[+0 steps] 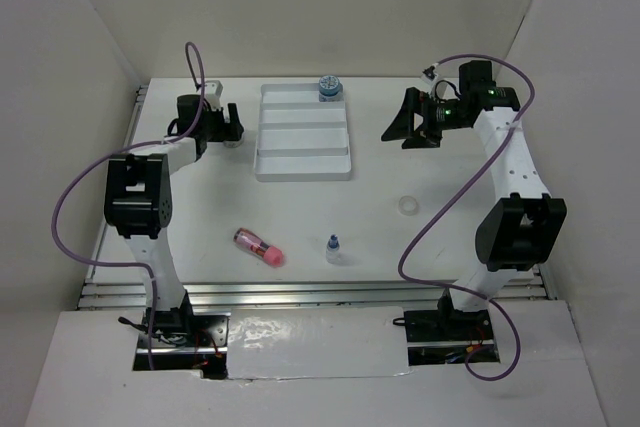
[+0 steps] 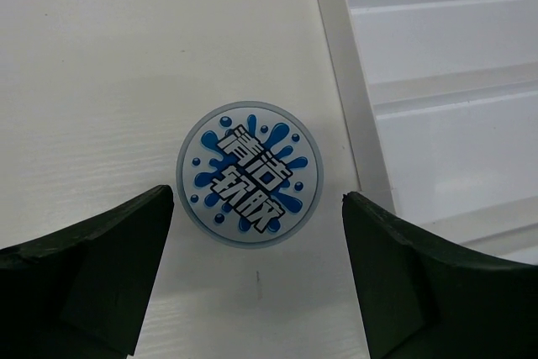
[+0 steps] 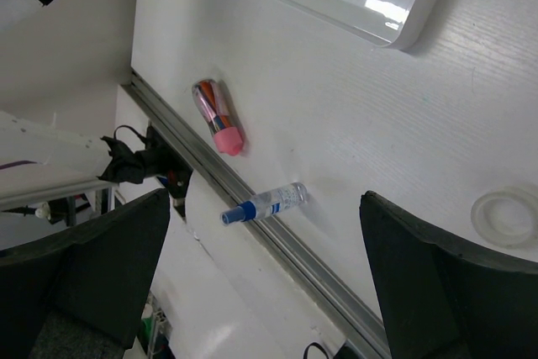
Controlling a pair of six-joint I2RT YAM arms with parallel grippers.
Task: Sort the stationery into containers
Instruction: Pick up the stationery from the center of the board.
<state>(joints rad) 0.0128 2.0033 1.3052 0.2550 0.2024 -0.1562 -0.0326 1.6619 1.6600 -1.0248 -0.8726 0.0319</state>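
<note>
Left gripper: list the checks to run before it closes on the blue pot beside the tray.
1. Left gripper open: ok.
2. Blue pot centred between the fingers: ok.
3. Pot apart from the tray wall: ok.
4. Fingers low enough to grip the pot's side: cannot tell.
5. Right gripper open, empty, off to the tray's right: ok.
6. Free compartment: ok; only the far one holds a second blue pot.

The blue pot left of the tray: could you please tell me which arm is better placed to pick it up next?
Left. The left tool, open, hangs over the blue pot, a finger on either side, close beside the tray. The right tool is across the tray, far from that pot.
</note>
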